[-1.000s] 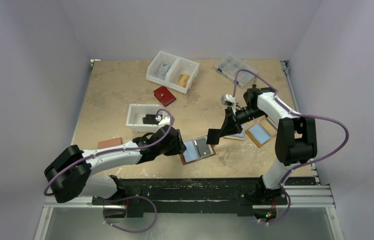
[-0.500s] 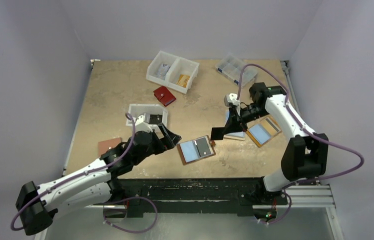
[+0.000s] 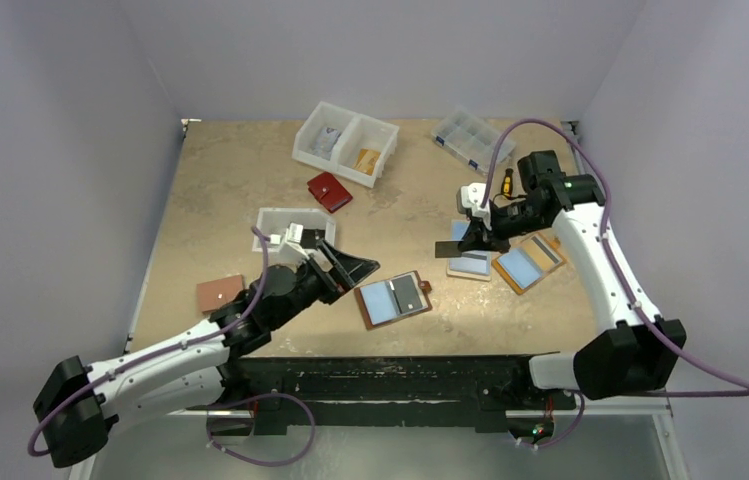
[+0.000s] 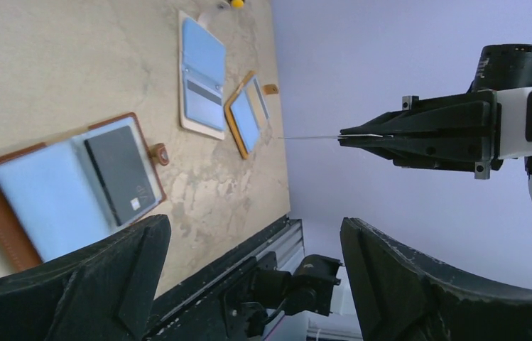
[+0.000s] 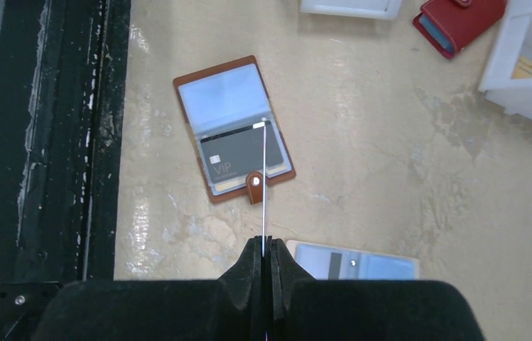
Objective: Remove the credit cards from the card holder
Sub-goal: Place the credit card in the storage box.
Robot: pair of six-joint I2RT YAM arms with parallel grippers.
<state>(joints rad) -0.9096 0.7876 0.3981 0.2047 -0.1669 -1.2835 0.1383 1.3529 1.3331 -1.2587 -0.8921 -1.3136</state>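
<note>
The card holder lies open near the table's front, brown with light-blue panels. One dark credit card sits in its right half, marked VIP in the right wrist view. My right gripper is shut on another dark credit card, held level above the table to the right of the holder. That card shows edge-on as a thin line. My left gripper stands open and empty just left of the holder, its fingers wide apart.
A white two-part bin and a clear compartment box stand at the back. A red wallet, a small white tray, a brown flat holder, a pale open holder and a tan one lie around.
My left gripper has opened and risen up off the card holder. My right gripper has carried its card up and to the right, away from the holder.
</note>
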